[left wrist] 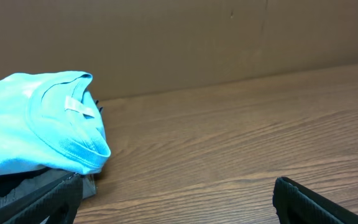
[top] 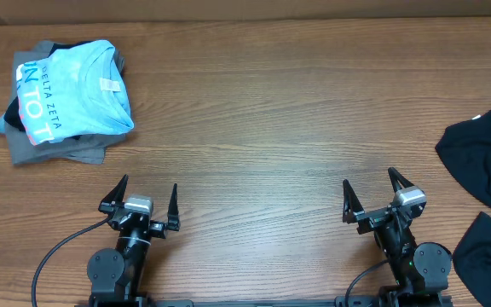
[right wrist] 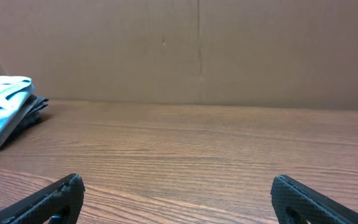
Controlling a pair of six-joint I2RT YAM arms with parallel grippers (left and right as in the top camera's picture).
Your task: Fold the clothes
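Two pairs of jaws gaping wide, gripping nothing: left gripper, right gripper. Black T-shirt crumpled well to the right of the right jaws. Likely light, limp, bunching easily; best pinched at hem corners or shoulders.

Wood-grain table with clothes at its two ends.

At the far left corner a grey folded garment lies flat on the wood. It carries a folded light blue tee with dark and teal lettering and a small white neck label. At the right edge, well apart from that pile, a crumpled black T-shirt lies on the surface and runs out of the overhead view. A second patch of black fabric lies near the front right corner; whether it belongs to the same garment cannot be told. Between pile and shirt the brown boards show bare grain.
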